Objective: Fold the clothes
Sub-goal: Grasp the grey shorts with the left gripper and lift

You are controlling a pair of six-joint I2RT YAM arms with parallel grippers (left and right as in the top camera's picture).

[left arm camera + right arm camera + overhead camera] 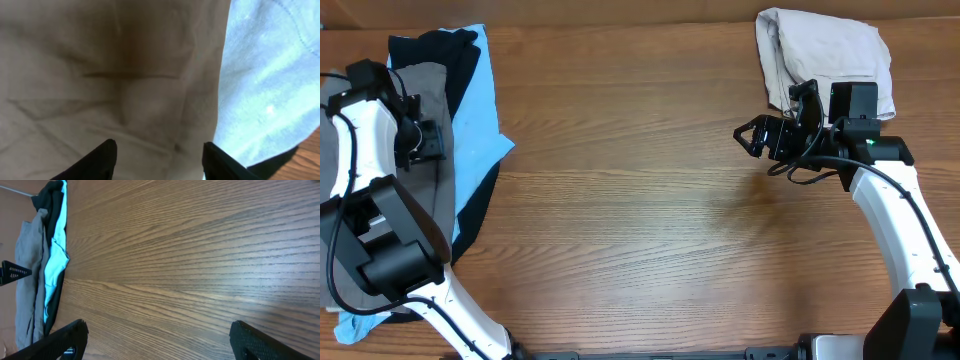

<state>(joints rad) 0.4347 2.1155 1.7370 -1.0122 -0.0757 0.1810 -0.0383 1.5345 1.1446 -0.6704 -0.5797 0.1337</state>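
Left pincer (159, 150) points down, fingers parted; right pincer (160, 337) hangs wide open.

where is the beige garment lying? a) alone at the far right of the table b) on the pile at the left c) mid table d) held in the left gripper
A: the beige garment lies alone at the far right of the table, by the right gripper, apart from the clothes pile on the left.

Open passage across bare brown wood-grain tabletop (650, 230), between piled grey, black and light-blue soft garments (480, 110) at left edge and folded beige fabric garment (825, 50) at far right corner. Left flank obstructed by white-and-black left arm (365, 125) above pile; right flank by white-and-black right arm (895, 215) just beside beige garment.
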